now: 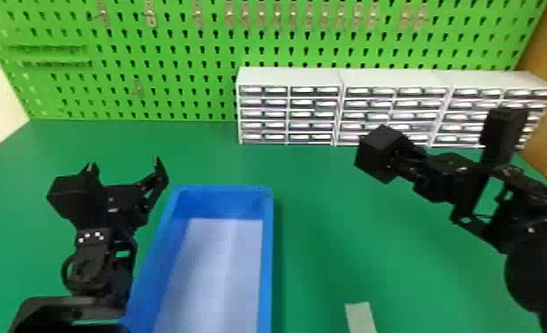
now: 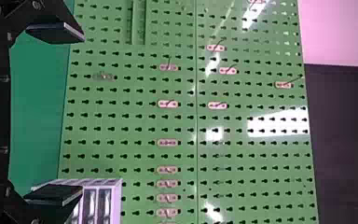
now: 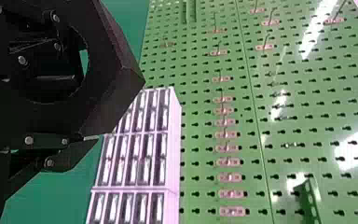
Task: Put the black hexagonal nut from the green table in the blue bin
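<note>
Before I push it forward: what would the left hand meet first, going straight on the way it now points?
Most likely the green pegboard; I see nothing between it and the left hand. How much room is left is unclear, so go slowly.

Angled-down head view and wrist views share the pegboard (image 1: pixel 184 56).

Black hexagonal nut (image 1: pixel 379 152) — in right pincer (image 1: pixel 396 158), blue bin (image 1: pixel 266 248) — on green table (image 1: pixel 352 248)

Green bench (image 1: pixel 330 248), now bearing: one blue bin (image 1: pixel 266 265), sitting toward eight o'clock; three drawer cabinets (image 1: pixel 394 79), standing toward one; pale strip (image 1: pixel 360 316), lying toward five.
</note>
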Robot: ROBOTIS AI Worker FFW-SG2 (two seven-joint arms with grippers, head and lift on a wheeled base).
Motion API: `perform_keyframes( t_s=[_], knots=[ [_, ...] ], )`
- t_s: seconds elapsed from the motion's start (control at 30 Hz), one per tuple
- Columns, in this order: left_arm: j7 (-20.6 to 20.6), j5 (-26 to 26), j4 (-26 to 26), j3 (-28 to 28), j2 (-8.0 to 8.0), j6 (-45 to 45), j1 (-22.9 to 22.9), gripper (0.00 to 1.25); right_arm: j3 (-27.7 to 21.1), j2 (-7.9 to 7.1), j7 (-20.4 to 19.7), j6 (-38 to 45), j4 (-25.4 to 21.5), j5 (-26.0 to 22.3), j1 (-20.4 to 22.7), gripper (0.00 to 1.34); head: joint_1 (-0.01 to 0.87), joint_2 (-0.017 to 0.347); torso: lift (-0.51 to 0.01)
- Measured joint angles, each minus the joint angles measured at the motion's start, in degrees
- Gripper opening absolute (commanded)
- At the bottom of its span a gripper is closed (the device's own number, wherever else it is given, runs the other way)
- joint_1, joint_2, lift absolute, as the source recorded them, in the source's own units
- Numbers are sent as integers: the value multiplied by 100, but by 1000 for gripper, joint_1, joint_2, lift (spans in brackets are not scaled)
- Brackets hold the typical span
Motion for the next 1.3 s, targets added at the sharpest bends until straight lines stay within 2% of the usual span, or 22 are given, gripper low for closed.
perform_keyframes(
  t_s=[0.57, 1.3],
  knots=[
    [13, -78, -11, 85, -1, 50, -2, 1108, 819, -58, 0, 379, -28, -245, -251, 204, 657, 57, -95],
    [13, -107, -11, 170, 4, 53, -33, 1108, 2177, -246, 0, 726, 41, -531, -628, 203, 657, 57, -95]
  ],
)
